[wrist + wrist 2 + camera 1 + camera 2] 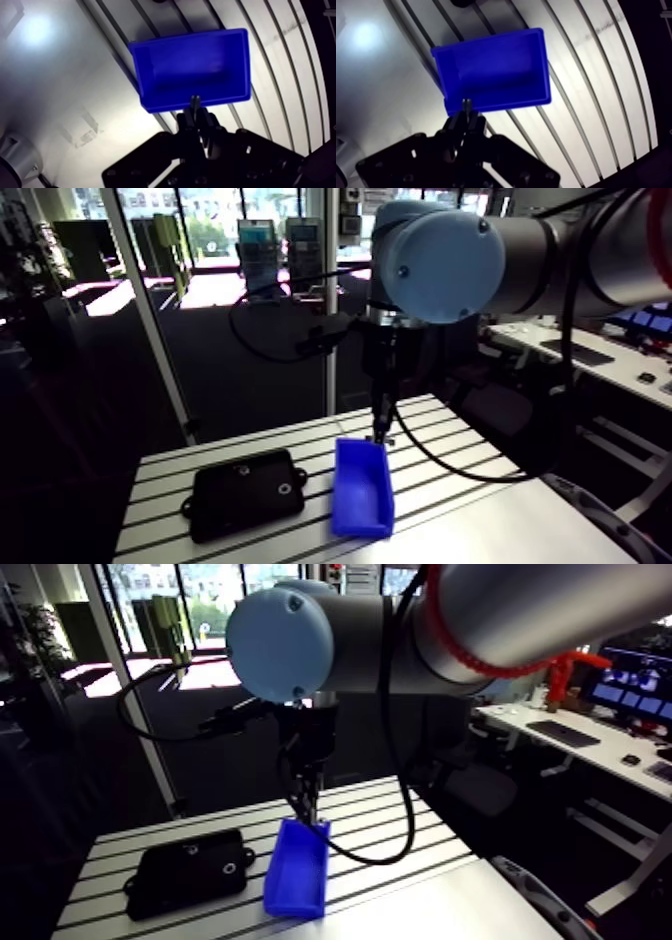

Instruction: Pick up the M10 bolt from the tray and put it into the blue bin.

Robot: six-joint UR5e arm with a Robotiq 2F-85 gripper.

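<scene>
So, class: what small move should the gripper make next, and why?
Probably shift a little ahead, then open. The gripper, shut on the bolt, seems to hold it over the blue bin's near wall rather than over its middle.

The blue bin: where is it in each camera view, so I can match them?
Arm view: blue bin on the table beside the black tray, under the gripper.
Wrist view: blue bin just ahead of the gripper.
Shared landmark: the gripper, holding the bolt, above one end.
</scene>
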